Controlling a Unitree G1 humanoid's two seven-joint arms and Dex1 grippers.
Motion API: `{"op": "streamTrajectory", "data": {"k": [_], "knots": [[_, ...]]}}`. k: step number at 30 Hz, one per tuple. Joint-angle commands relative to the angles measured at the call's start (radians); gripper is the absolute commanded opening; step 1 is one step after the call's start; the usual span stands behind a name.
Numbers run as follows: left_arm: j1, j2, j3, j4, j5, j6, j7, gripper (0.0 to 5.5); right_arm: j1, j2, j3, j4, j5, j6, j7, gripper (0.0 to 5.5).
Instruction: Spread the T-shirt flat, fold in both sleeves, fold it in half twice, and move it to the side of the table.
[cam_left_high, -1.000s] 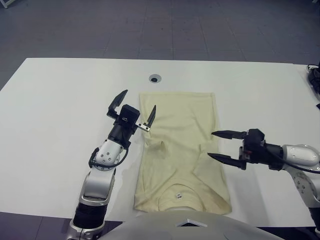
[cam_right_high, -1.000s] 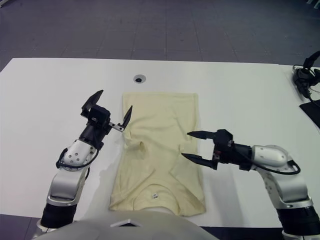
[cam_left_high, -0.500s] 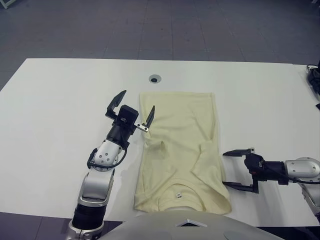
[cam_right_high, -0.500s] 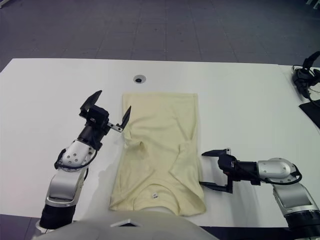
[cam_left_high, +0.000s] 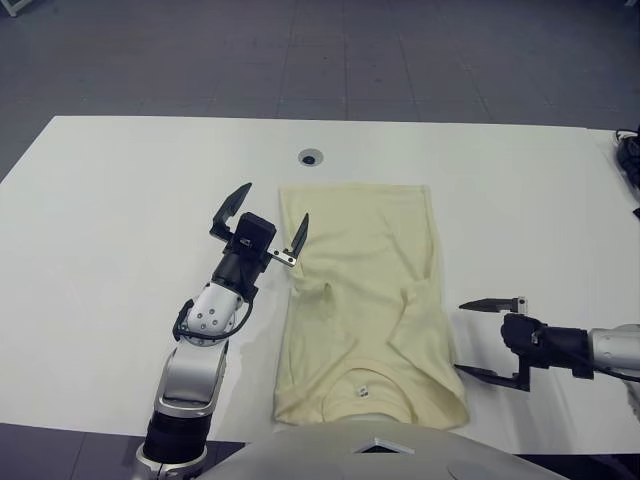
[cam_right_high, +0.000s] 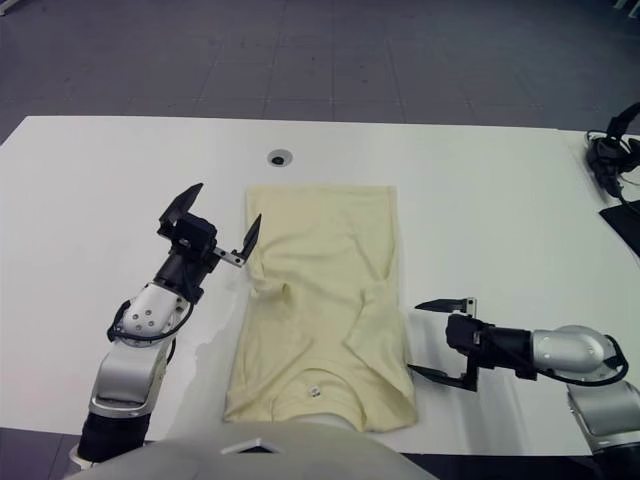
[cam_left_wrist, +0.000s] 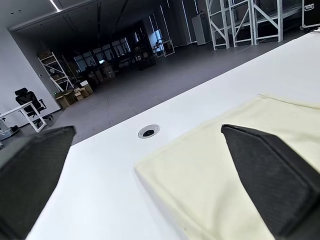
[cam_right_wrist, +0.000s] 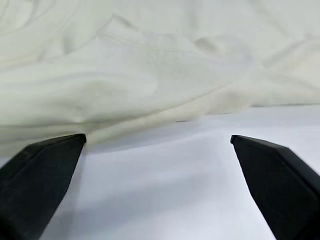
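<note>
A pale yellow T-shirt (cam_left_high: 363, 300) lies on the white table (cam_left_high: 120, 220), both sleeves folded in over its body, collar at the near edge. My left gripper (cam_left_high: 260, 222) is open, raised just off the shirt's left edge near the far hem. My right gripper (cam_left_high: 478, 338) is open, low over the table beside the shirt's near right edge. In the right wrist view the shirt's edge (cam_right_wrist: 150, 85) lies just beyond the fingers (cam_right_wrist: 40, 170). The left wrist view has the far corner of the T-shirt (cam_left_wrist: 200, 170) between its fingers (cam_left_wrist: 270, 170).
A round cable hole (cam_left_high: 311, 157) sits in the table beyond the shirt. Black cables (cam_right_high: 605, 160) lie at the far right edge. Bare table spreads wide to the left and right of the shirt.
My right gripper has drawn back from over the shirt's right side, toward the near right, and sunk to the table beside the shirt's edge. The left arm has barely moved.
</note>
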Motion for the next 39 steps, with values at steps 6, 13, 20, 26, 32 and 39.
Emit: {"op": "streamTrajectory", "data": {"k": [6,13,20,26,32,39], "knots": [[-0.012,0.005,0.005,0.002,0.000,0.009,-0.002,5.40,-0.015,0.031,0.052,-0.008,0.067,0.096,0.078,5.39],[-0.010,0.010,0.011,-0.002,-0.003,0.011,-0.004,5.40,0.008,0.042,0.103,0.000,0.028,0.076,0.104,5.39],[-0.006,0.011,0.014,-0.012,-0.003,0.017,-0.006,5.40,0.063,0.018,0.109,0.017,-0.081,-0.033,0.078,5.39],[-0.004,0.012,0.015,-0.015,-0.002,0.019,-0.006,5.40,0.075,0.006,0.089,0.014,-0.103,-0.067,0.050,5.39],[0.001,0.034,-0.004,-0.013,-0.003,0.027,-0.042,5.40,0.086,0.005,0.034,-0.044,-0.039,-0.044,0.041,5.39],[0.026,0.120,0.003,-0.067,-0.053,0.031,-0.163,5.40,0.096,-0.003,-0.112,-0.174,0.087,0.060,0.034,5.39]]}}
